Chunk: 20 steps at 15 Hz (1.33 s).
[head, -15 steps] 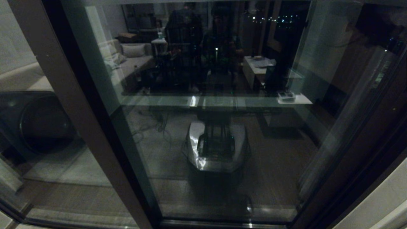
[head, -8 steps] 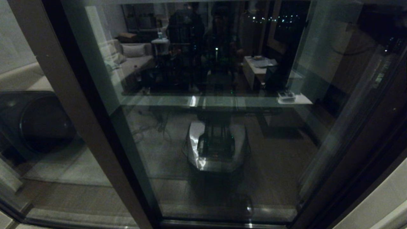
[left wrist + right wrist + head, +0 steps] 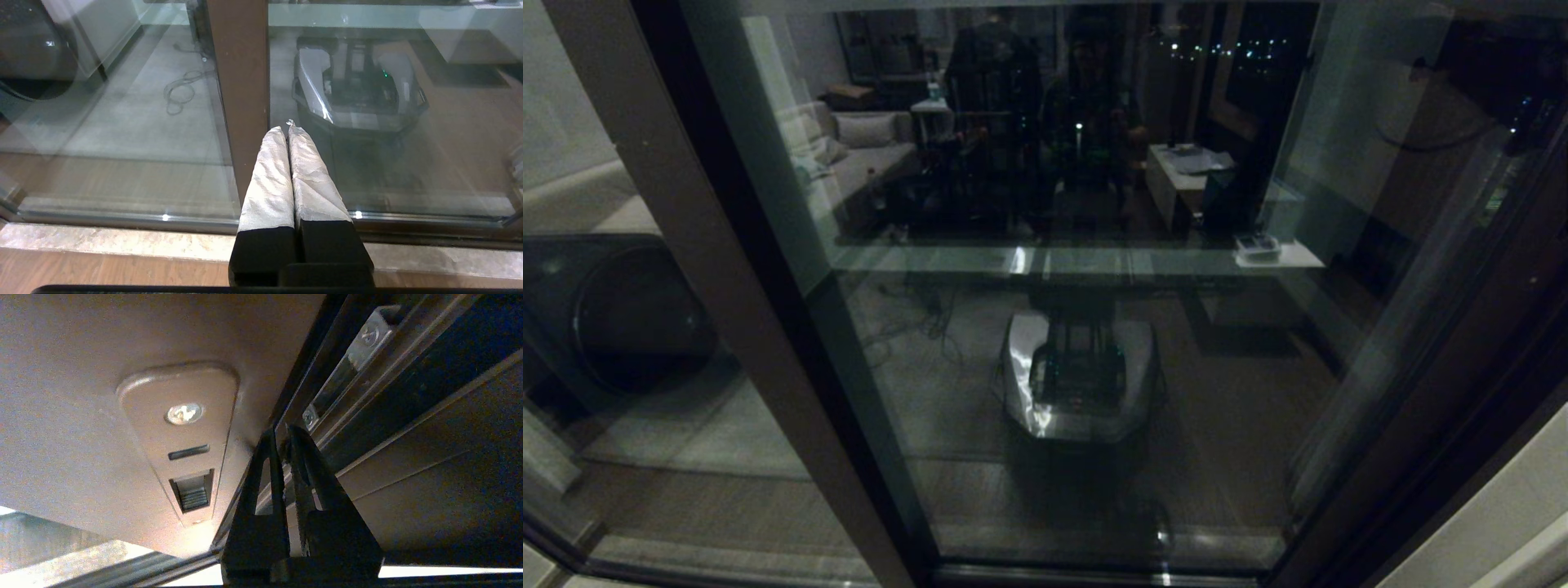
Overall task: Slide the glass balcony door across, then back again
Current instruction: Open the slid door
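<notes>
Reflections in the glass balcony door [image 3: 1078,327] have barely shifted, so sliding seems stalled; clenched right gripper [image 3: 282,430] sits just beside its handle plate [image 3: 184,433], left gripper [image 3: 286,128] clenched too

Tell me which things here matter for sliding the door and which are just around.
Job:
- door
- its handle plate
- right claw, shut, tips at the door's edge
- left claw, shut, near the post

Just around:
- round black thing behind the glass
- cable on the floor

Wood floor [image 3: 102,269] — pale stone sill [image 3: 122,241] along it.
</notes>
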### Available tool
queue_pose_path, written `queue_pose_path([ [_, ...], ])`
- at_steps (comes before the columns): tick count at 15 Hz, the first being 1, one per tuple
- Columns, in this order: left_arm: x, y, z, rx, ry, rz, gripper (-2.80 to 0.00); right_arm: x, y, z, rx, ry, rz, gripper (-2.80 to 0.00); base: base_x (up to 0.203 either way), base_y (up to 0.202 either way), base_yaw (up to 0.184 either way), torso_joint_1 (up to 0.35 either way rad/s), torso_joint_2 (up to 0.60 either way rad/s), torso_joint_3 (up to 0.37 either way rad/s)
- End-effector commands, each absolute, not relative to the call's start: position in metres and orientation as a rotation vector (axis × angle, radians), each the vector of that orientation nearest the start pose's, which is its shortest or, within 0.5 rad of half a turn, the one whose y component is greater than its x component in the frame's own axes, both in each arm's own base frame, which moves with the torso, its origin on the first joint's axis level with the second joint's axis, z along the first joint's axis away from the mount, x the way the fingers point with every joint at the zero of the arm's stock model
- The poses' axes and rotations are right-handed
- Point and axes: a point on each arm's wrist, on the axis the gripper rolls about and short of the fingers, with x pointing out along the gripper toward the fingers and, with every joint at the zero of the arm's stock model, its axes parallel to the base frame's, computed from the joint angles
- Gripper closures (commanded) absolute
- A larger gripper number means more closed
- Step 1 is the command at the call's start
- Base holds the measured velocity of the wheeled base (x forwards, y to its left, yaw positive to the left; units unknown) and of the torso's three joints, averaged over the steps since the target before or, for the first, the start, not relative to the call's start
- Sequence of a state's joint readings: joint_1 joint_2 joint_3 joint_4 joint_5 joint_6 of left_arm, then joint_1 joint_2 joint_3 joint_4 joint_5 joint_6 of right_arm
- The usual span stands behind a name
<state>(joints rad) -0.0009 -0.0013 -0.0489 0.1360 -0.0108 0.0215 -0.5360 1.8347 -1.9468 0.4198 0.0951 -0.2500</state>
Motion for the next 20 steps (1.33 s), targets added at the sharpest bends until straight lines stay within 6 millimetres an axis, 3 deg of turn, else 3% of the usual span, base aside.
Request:
queue_pose_path([
  [1,-0.027,0.0,0.075,0.021,0.086,-0.012,0.0,0.299,-0.169,0.351,-0.137,0.346,-0.376,0.0,0.0,0.0,0.0,0.0,0.0,0.0],
  [20,-0.027,0.0,0.075,0.021,0.086,-0.012,0.0,0.3,-0.125,0.366,-0.097,0.285,-0.249,0.0,0.0,0.0,0.0,0.0,0.0,0.0],
])
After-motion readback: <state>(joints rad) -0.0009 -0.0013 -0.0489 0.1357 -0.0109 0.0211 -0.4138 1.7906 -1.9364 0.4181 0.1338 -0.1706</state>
